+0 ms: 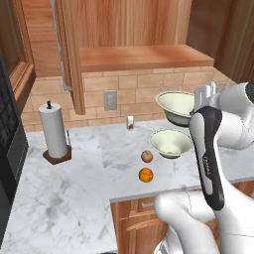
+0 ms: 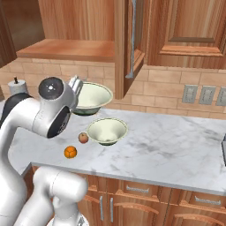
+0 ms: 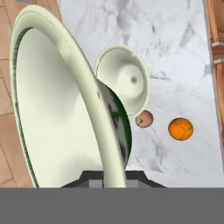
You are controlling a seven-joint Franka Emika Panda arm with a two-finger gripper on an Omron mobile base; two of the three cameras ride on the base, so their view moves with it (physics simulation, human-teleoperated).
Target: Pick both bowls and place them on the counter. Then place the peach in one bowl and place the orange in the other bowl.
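White marble counter (image 1: pixel 74 188); gripper (image 3: pixel 114 177) clamped on rim of wide cream ceramic bowl (image 3: pixel 61 105), likely rigid, smooth, breakable.

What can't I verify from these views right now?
- Hand fingertips: hand view, hidden behind the held bowl's rim.
- Small item by the wall: too small to identify.
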